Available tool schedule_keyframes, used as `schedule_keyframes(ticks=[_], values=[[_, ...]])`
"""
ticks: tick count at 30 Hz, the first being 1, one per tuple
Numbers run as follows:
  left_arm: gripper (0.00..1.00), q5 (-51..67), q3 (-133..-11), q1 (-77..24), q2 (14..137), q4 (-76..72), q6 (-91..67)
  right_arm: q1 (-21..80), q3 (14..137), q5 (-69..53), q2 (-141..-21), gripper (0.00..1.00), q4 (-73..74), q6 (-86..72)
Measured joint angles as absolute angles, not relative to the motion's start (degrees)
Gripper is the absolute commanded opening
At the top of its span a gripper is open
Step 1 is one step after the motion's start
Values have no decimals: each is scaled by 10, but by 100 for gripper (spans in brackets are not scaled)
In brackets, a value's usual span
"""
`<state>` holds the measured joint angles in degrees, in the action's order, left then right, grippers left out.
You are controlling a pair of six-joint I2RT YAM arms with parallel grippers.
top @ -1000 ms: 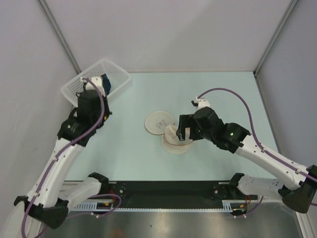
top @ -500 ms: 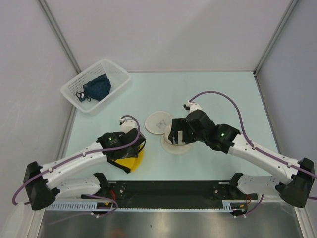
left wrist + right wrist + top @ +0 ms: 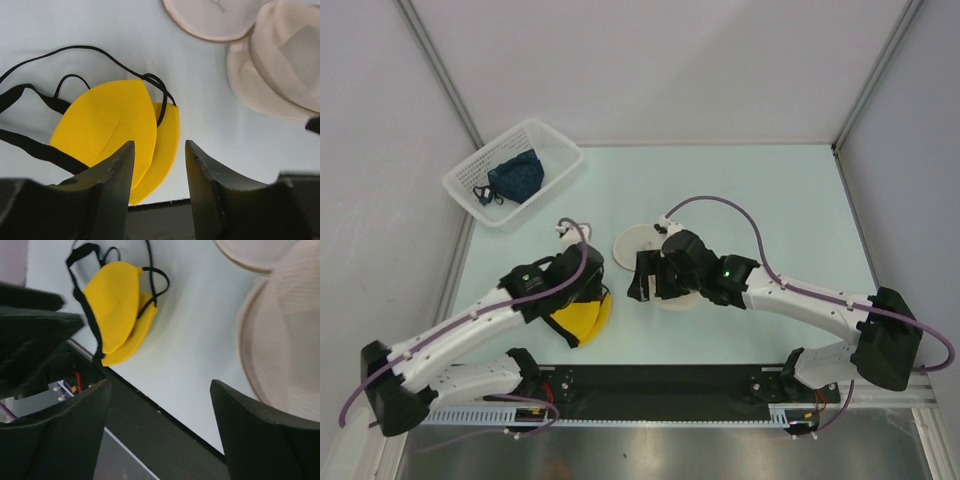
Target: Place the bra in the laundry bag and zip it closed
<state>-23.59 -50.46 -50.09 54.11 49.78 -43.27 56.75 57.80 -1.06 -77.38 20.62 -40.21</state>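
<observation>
Pickup step, I judge: the left gripper [image 3: 159, 187], spread and empty, hangs over the folded bright yellow padded bra [image 3: 116, 125] left of the round cream mesh laundry bag [image 3: 280, 75]; next, lower and pinch.

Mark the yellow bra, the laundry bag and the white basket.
bra [image 3: 107, 122]: left wrist view, on the upper yellow cup.
laundry bag [image 3: 270, 70]: left wrist view, on its mesh side wall.
white basket [image 3: 487, 150]: top external view, on its rim by the left wall.
</observation>
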Motion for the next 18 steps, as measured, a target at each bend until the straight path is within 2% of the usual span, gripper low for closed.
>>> schedule_keyframes(ticks=[1, 2, 3, 10, 13, 14, 18], values=[[50, -235, -504, -498, 564, 488, -427, 575, 572, -14, -777, 72, 190, -409], [51, -234, -504, -493, 592, 478, -419, 582, 563, -16, -779, 59, 171, -417], [51, -233, -504, -489, 619, 470, -414, 587, 552, -20, -780, 56, 152, -427], [52, -227, -499, -467, 705, 424, -389, 614, 488, -21, -799, 54, 33, -490], [48, -219, -481, -465, 717, 402, -388, 628, 480, -4, -812, 51, 0, -504], [46, -218, -474, -465, 721, 398, -388, 633, 479, 0, -818, 45, -12, -507], [46, -217, -450, -465, 730, 392, -389, 650, 467, 10, -841, 43, -68, -525]])
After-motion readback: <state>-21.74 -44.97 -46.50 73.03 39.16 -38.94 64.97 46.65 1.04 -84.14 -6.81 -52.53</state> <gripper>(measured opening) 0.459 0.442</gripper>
